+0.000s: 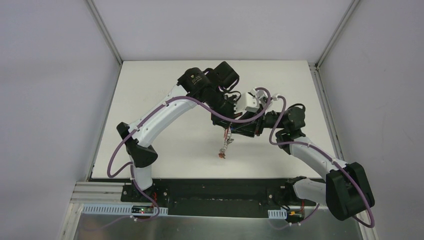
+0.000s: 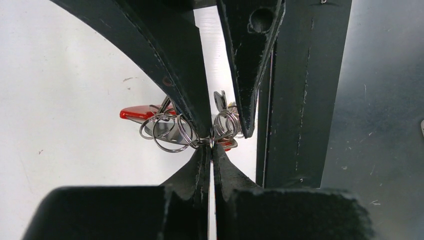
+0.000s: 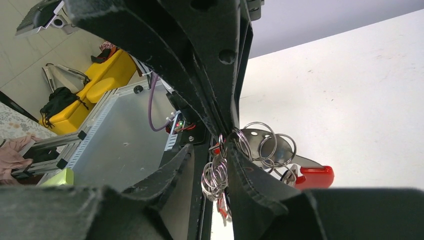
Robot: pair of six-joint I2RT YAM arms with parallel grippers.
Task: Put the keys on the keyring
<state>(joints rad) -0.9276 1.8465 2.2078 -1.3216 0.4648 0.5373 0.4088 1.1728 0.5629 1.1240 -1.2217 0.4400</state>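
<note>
White table (image 1: 165,100); my grippers meet above its middle. Left gripper (image 2: 210,146) is pressed together, pinching a coil of the keyring (image 2: 186,132), which dangles between us. Right gripper (image 3: 214,156) is part-spread round more rings; can't tell if it bites. Red key (image 3: 314,176) hangs just beside. Rings are likely light, stiff, slippery and swingy, so grip one coil flat at its rim. Fingers hide the split ends; other keys show among the rings.

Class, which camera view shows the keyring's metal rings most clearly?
Left wrist: the keyring rings fan out sharply against the white table, pinched by the left gripper. Right wrist shows them too, partly behind dark fingers. Top external shows only a tiny dangling cluster.
</note>
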